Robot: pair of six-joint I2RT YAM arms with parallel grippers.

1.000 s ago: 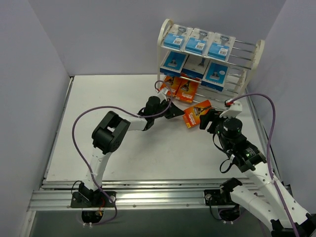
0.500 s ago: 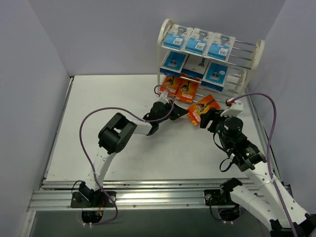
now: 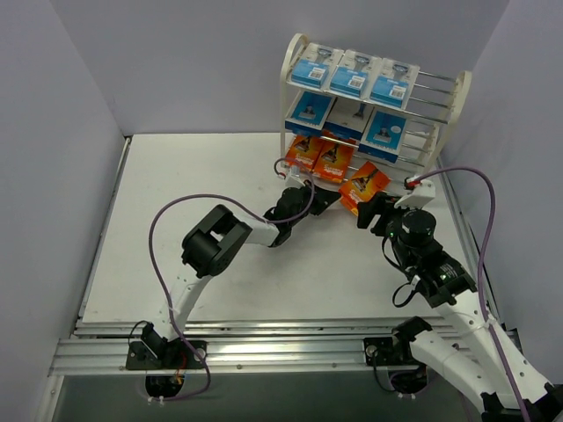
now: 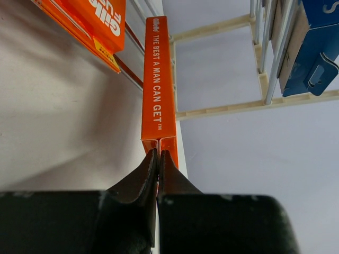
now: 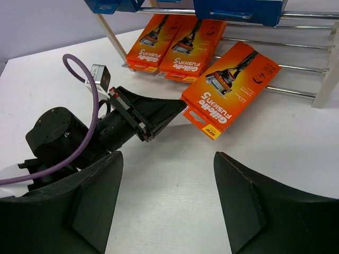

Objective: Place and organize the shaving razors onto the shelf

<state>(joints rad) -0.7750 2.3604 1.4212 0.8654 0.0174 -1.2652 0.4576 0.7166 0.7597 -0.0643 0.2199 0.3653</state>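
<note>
The cream-white shelf (image 3: 460, 95) stands at the back right. Three blue razor packs (image 3: 350, 74) hang on its top tier and three more (image 3: 383, 132) on the middle tier. Two orange razor boxes (image 3: 318, 156) lie side by side on the bottom tier, also in the right wrist view (image 5: 175, 39). My left gripper (image 3: 334, 199) is shut on the near edge of a third orange box (image 3: 364, 185), seen edge-on in the left wrist view (image 4: 159, 84). That box (image 5: 230, 87) is tilted, its far end over the bottom tier's rods. My right gripper (image 5: 167, 196) is open and empty just in front of it.
Grey walls enclose the white table (image 3: 176, 220) on the left, back and right. The left arm (image 3: 211, 246) stretches across the middle of the table towards the shelf. The right arm (image 3: 431, 264) sits close to the shelf's right end frame.
My left gripper has carried the third orange box a little to the right and back, further onto the shelf's bottom tier beside the other two. The right arm has barely moved.
</note>
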